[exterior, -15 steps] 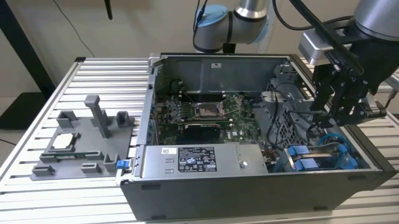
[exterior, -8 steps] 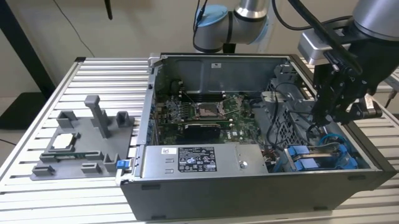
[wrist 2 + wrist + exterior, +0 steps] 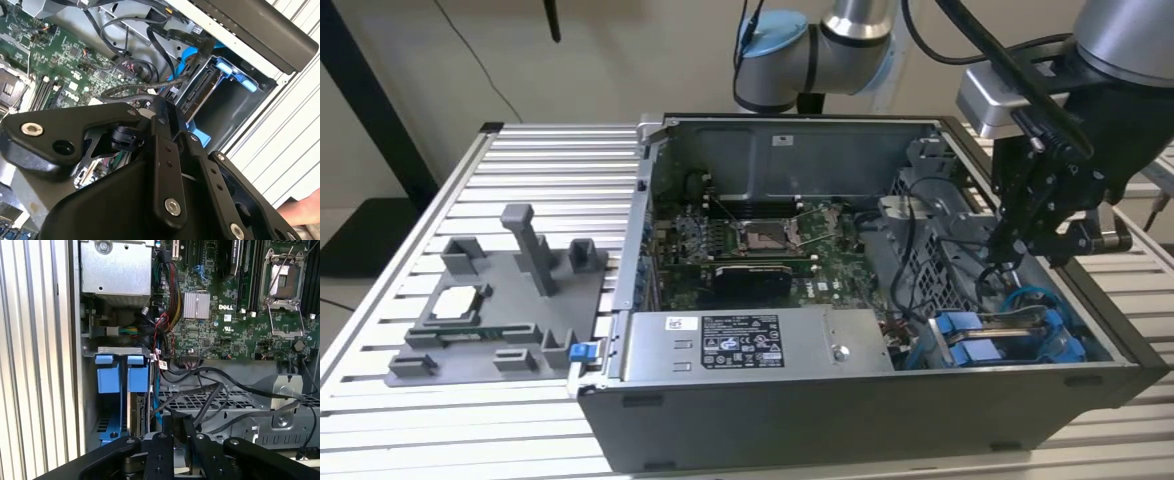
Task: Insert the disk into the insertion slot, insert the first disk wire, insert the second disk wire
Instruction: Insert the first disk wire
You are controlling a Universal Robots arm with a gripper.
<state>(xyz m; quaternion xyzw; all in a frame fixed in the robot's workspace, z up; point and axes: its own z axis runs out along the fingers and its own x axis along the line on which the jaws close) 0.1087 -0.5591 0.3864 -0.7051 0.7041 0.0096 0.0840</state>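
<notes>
- Exterior view: your arm's black pincer (image 3: 1005,262) hangs inside the open grey metal computer case (image 3: 854,400), above its drive corner. Just below it, the flat silver-grey disk (image 3: 994,328), in its bright blue plastic carrier, sits in the narrow grey metal insertion slot (image 3: 1065,345) with blue rails. The grey labelled power-supply box (image 3: 747,342) lies well off to the exterior view's left of the pincer.
- Second wrist view: thin black cables (image 3: 131,89) cross close by the pincer (image 3: 165,107). The disk (image 3: 200,94) stands edge-on in the insertion slot (image 3: 240,100) just beyond. The pincer is closed, but you cannot tell whether it is holding anything.
- First wrist view: the disk (image 3: 136,415) sits in the insertion slot (image 3: 120,351), near the pincer (image 3: 180,432). The green motherboard (image 3: 225,325) lies farther off.
</notes>
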